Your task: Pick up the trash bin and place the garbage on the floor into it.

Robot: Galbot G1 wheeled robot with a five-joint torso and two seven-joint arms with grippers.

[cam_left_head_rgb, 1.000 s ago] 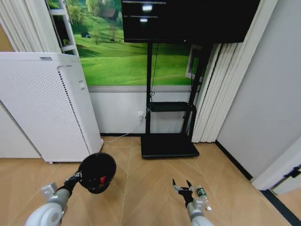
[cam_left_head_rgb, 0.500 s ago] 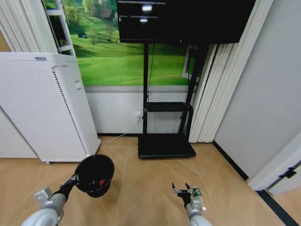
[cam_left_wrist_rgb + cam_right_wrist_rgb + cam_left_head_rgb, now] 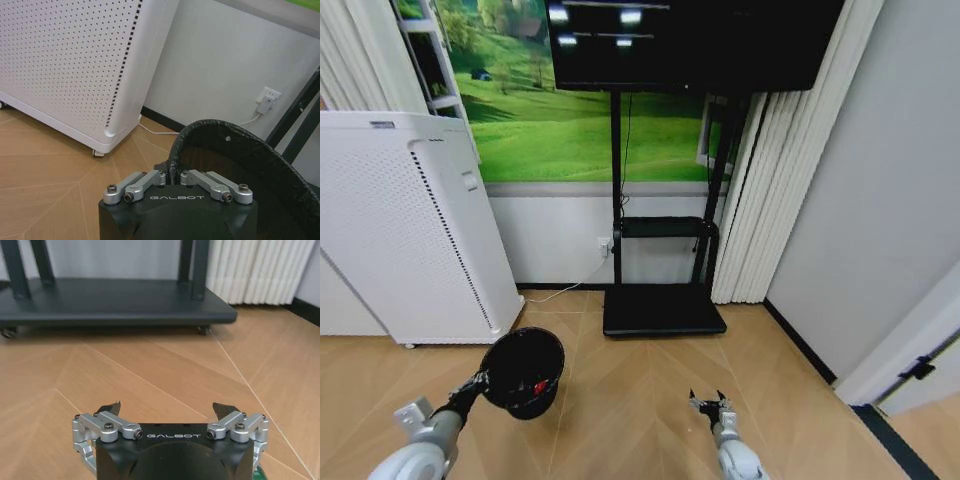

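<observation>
Trash bin (image 3: 525, 371), black, round, held off the floor (image 3: 620, 420) at lower left of the head frame, tipped so its mouth faces the camera; red litter (image 3: 539, 385) visible inside. Left gripper (image 3: 173, 178) clamps the bin's rim, fingers closed on it, bottom centre of the left wrist frame. Right gripper (image 3: 168, 410) low at bottom centre-right of the head frame, fingers spread wide, nothing between them, above bare herringbone floor. White perforated appliance (image 3: 405, 225) at left, black TV stand base (image 3: 663, 312) centre, against the wall. Green scrap at the lower right edge of the right wrist frame, can't tell what it is.
</observation>
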